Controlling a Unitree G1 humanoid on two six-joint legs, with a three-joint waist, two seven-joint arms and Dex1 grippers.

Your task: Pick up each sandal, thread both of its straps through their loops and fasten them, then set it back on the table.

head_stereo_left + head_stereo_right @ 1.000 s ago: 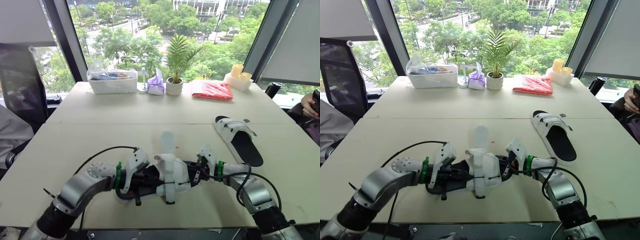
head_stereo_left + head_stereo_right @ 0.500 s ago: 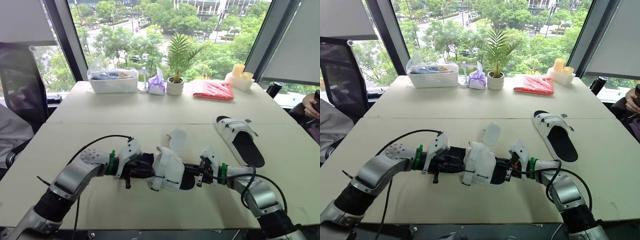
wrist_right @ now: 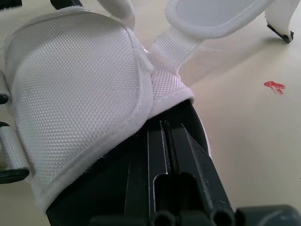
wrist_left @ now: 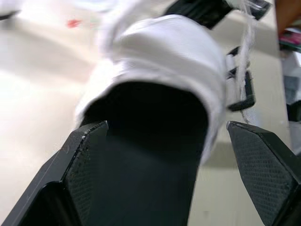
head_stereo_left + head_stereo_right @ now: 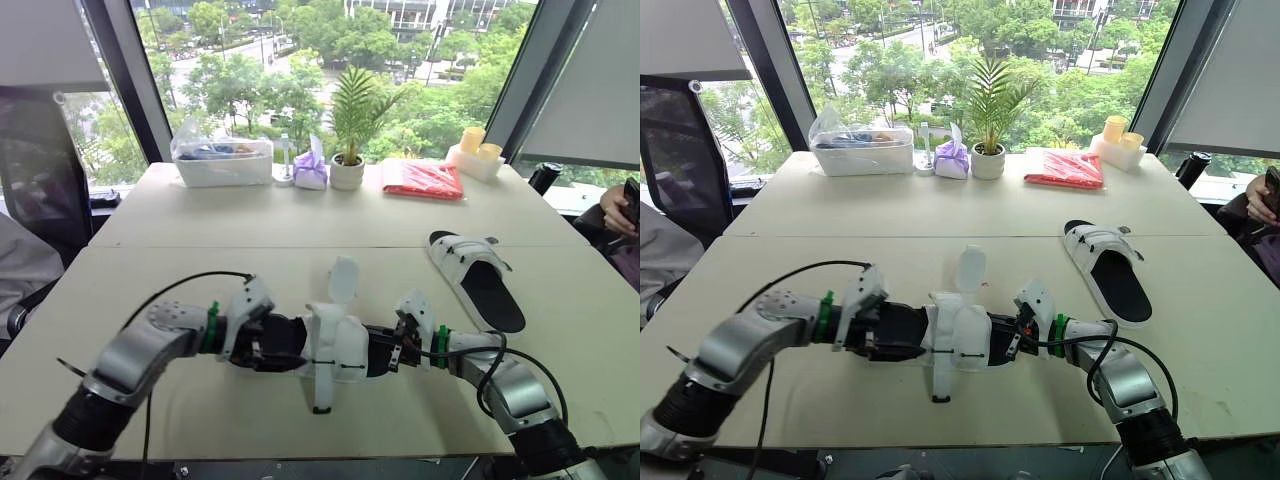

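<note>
A white sandal with a black sole point(image 5: 335, 345) is held low over the table's near middle. One loose strap point(image 5: 342, 278) stands up behind it, and another point(image 5: 320, 388) hangs down toward the front edge. My right gripper point(image 3: 164, 136) is shut on one end of its black sole point(image 3: 141, 188). My left gripper point(image 4: 165, 125) is at the other end, open, with its fingers point(image 4: 80, 179) spread wide on either side of the sole. A second white sandal point(image 5: 478, 280) lies flat on the table at the right.
Along the far edge stand a clear plastic box point(image 5: 222, 160), a purple pouch point(image 5: 310, 172), a potted plant point(image 5: 348, 170), a red packet point(image 5: 425, 180) and yellow cups point(image 5: 476, 155). A person's hand point(image 5: 625, 205) is at the right edge. A dark chair point(image 5: 35, 190) stands at the left.
My left gripper has opened and let go of the sandal's end; its fingers now stand wide around the sole. One of the sandal's straps still hangs toward the front.
</note>
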